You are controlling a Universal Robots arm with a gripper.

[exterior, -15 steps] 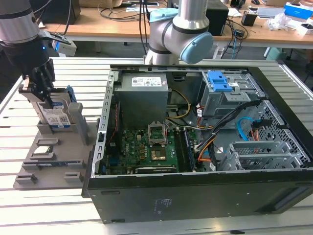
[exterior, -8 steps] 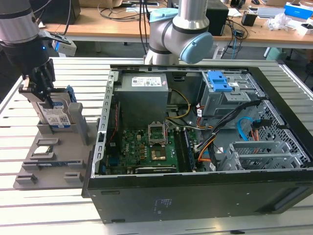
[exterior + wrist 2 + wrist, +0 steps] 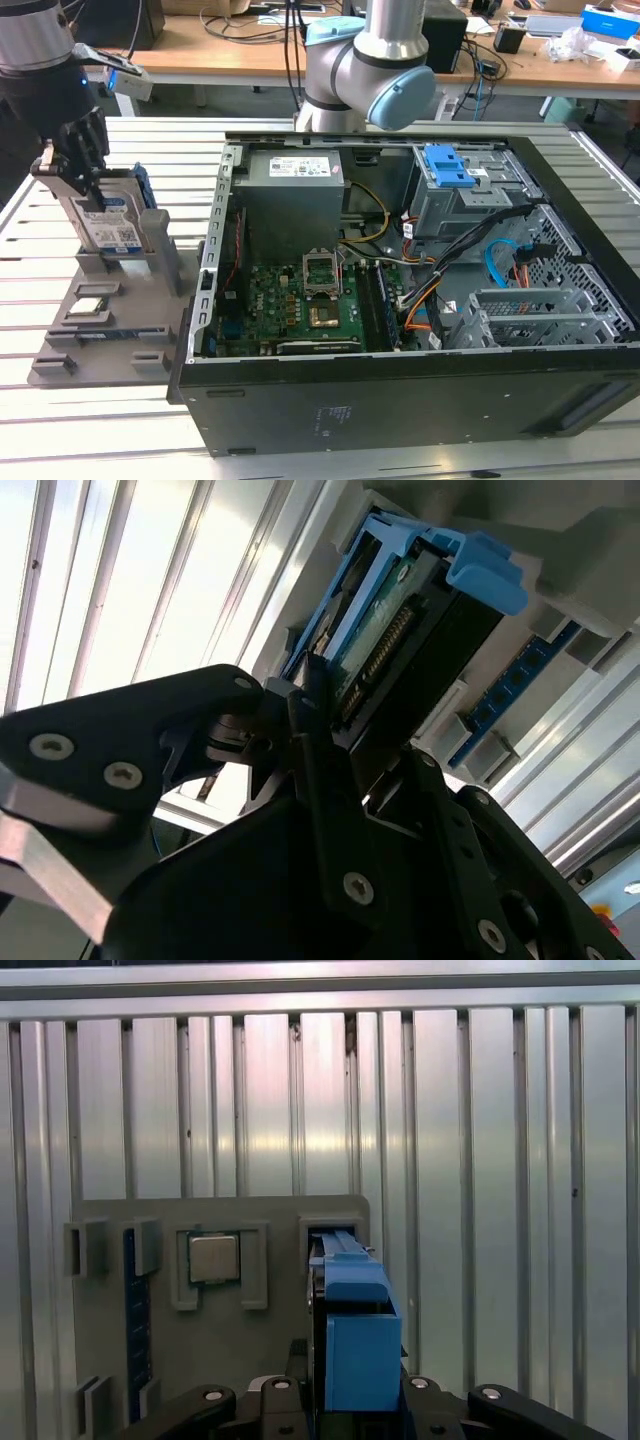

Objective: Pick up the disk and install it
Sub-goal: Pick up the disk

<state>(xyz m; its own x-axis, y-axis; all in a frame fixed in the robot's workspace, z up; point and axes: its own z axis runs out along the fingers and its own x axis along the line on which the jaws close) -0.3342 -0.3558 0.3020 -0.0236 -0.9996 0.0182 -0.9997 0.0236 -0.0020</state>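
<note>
Gripper point(image 3: 80, 190) fingers clamped on disk point(image 3: 112, 228), upright at gray holder point(image 3: 60, 365). Pickup begun. Computer case point(image 3: 380, 410) beside holder; install not done.

The site is a robotics laboratory or electronics workshop. A robot arm point(image 3: 372, 70) works over a slotted aluminium counter point(image 3: 110, 425), and an opened computer case point(image 3: 400, 400) stands to one side of the jaws. Behind the jaws, wooden desks point(image 3: 250, 60) carry loose cables point(image 3: 235, 18), and beneath the jaws a grey parts fixture point(image 3: 60, 365) stages the disk point(image 3: 110, 225).
</note>
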